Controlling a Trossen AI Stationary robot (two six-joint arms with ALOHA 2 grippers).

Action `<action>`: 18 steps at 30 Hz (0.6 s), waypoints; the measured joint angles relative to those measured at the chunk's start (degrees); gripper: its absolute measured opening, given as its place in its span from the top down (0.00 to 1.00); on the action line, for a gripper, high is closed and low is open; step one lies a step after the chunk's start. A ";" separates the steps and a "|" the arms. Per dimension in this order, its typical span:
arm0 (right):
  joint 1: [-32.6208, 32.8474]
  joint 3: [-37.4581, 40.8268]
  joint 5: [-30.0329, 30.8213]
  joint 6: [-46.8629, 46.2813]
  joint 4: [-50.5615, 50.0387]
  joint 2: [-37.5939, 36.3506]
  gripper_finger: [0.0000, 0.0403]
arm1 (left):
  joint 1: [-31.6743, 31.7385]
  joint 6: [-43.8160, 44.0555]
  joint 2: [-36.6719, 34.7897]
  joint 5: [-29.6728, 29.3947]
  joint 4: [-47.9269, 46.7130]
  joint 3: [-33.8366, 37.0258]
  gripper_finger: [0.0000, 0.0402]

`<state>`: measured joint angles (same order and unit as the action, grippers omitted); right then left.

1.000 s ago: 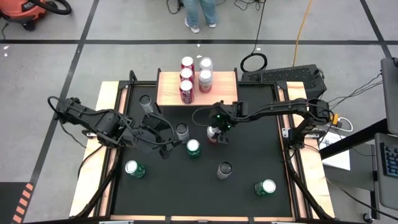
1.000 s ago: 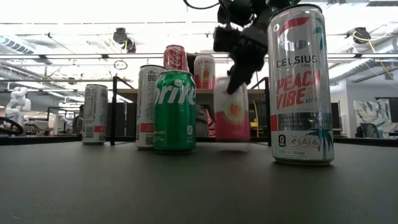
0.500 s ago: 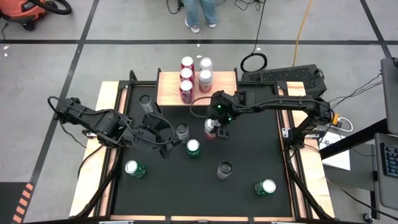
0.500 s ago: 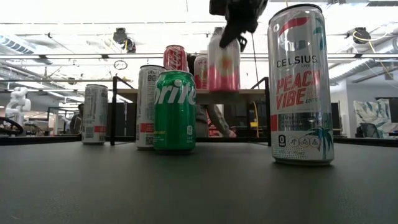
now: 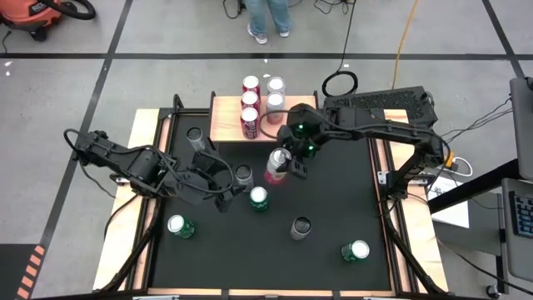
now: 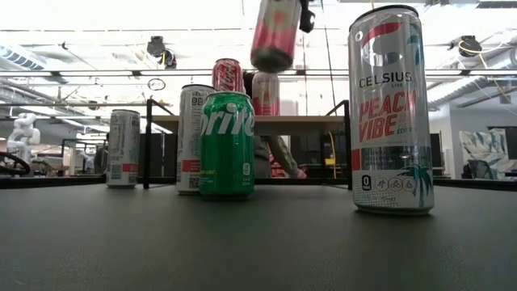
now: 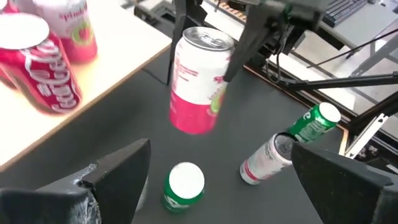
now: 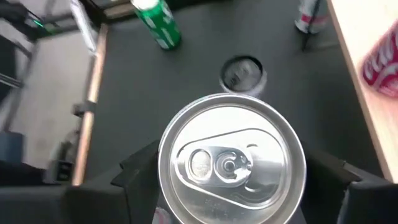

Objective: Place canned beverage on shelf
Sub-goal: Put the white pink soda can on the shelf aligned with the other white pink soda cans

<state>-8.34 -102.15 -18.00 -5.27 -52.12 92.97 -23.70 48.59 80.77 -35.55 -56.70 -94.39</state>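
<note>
Lifted higher since before, pink can (image 5: pixel 276 163) tilts in my right gripper (image 5: pixel 286 166), jaws clamped around it, near shelf (image 5: pixel 225 125). Left gripper (image 5: pixel 222 185) spread wide, holding nothing.

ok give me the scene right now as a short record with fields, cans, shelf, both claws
held can: pink and white can, in the air, tilted, above the black mat
right claw: shut on the pink and white can, near the shelf's front edge
left claw: open, empty, high over the mat beside a silver can
shelf: wooden top, five cans standing on it
mat: six cans standing, among them a Sprite can and a Celsius can
</note>
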 joint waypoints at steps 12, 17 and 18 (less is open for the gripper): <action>0.02 -8.94 -0.57 -7.51 -2.96 0.00 0.33 | 0.11 -9.06 0.00 -7.49 2.63 0.00 0.03; 0.02 -12.32 -0.61 -9.47 -4.18 0.00 0.34 | 0.11 -9.06 0.00 -9.25 2.66 0.00 0.03; 0.02 -12.93 -0.61 -9.67 -3.95 0.00 0.34 | 0.11 -9.06 0.00 -9.29 2.74 0.00 0.03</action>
<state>-8.32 -115.08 -18.61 -14.95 -56.07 92.97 -23.59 39.54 80.77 -44.84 -53.96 -94.39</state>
